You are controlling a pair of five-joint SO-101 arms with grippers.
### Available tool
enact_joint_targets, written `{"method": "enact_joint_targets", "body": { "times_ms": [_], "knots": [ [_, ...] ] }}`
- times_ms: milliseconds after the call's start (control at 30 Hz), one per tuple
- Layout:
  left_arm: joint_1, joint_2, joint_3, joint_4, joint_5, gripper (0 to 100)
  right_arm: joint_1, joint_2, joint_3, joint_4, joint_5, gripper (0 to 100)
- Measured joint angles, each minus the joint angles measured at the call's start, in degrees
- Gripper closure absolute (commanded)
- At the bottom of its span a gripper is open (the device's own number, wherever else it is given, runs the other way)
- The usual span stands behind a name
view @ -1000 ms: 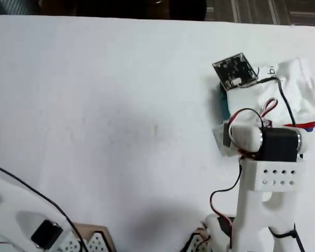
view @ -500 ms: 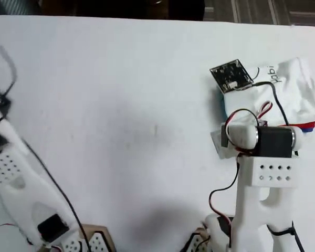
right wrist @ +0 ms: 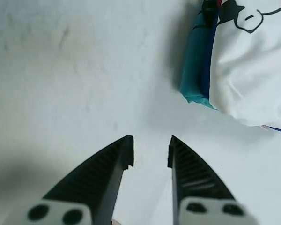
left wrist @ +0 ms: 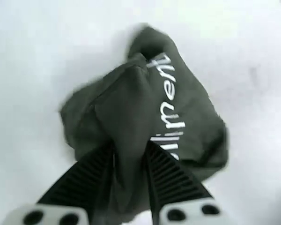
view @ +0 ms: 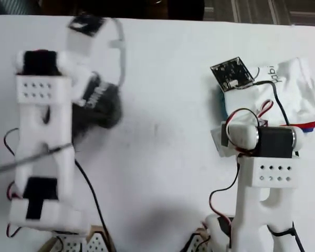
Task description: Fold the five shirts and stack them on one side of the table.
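Layout of a shirt is the step, I judge: my left gripper [left wrist: 130, 151] is clamped on the bunched dark shirt [left wrist: 145, 103] at 10 o'clock. Next it needs spreading flat. My right gripper [right wrist: 150, 145] is parted and empty beside the folded stack [view: 299, 86] at 2 o'clock. Left wrist view shows the pinch; high view shows where both shirts lie.

Bright, even light washes the plain white tabletop [view: 157, 79]; soft shadows pool beside the crumpled dark shirt [left wrist: 145, 112] and the white robot arm [view: 265, 178].
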Motion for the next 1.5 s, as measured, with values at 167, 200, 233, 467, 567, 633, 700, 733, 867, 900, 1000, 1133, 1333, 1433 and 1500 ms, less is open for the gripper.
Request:
{"method": "enact_joint_targets", "body": {
  "times_ms": [167,200,233,467,567,633,700,733,867,900,1000,1133,1333,1433,1500],
  "knots": [
    [8.8,-6.1,0.6,0.0,0.0,97,0.0,0.0,0.0,0.0,0.0,87.2],
    [9.8,-6.4,0.6,0.0,-0.1,97,0.0,0.0,0.0,0.0,0.0,87.2],
    [10.4,-6.5,0.8,0.0,-0.1,97,0.0,0.0,0.0,0.0,0.0,87.2],
    [10.9,-6.5,1.8,0.0,0.0,97,0.0,0.0,0.0,0.0,0.0,87.2],
    [10.9,-6.6,5.9,0.0,0.0,88,0.0,0.0,0.0,0.0,0.0,87.2],
    [10.9,-6.6,9.8,-0.2,0.0,81,0.0,0.0,0.0,0.0,0.0,87.2],
    [10.9,-6.6,14.1,-1.2,0.0,80,0.0,0.0,0.0,-0.2,0.0,87.2],
    [10.9,-6.6,15.8,-1.8,0.0,81,0.0,0.0,0.0,-0.6,0.0,87.2],
    [9.4,-6.9,17.2,-2.9,-0.2,81,0.0,0.0,0.1,-2.2,0.0,87.2],
    [8.3,-6.9,16.5,-2.9,-0.2,81,0.0,0.0,0.4,-2.6,0.0,87.2],
    [3.4,-6.9,12.2,-2.9,-0.2,81,0.0,0.0,2.8,-4.5,0.0,87.2],
    [-6.5,-7.0,8.8,-3.7,-0.2,81,-1.7,0.0,7.6,-7.4,-2.0,86.8],
    [-21.5,-7.0,13.6,-9.8,-6.1,82,-14.1,0.8,9.1,-13.5,-9.0,86.8],
    [-28.3,-7.0,18.5,-13.7,-6.9,82,-22.2,4.9,9.1,-16.8,-10.4,83.8],
    [-32.9,-7.0,22.1,-16.0,-6.9,82,-26.6,9.0,9.0,-18.0,-10.8,79.1]
  ]
}}
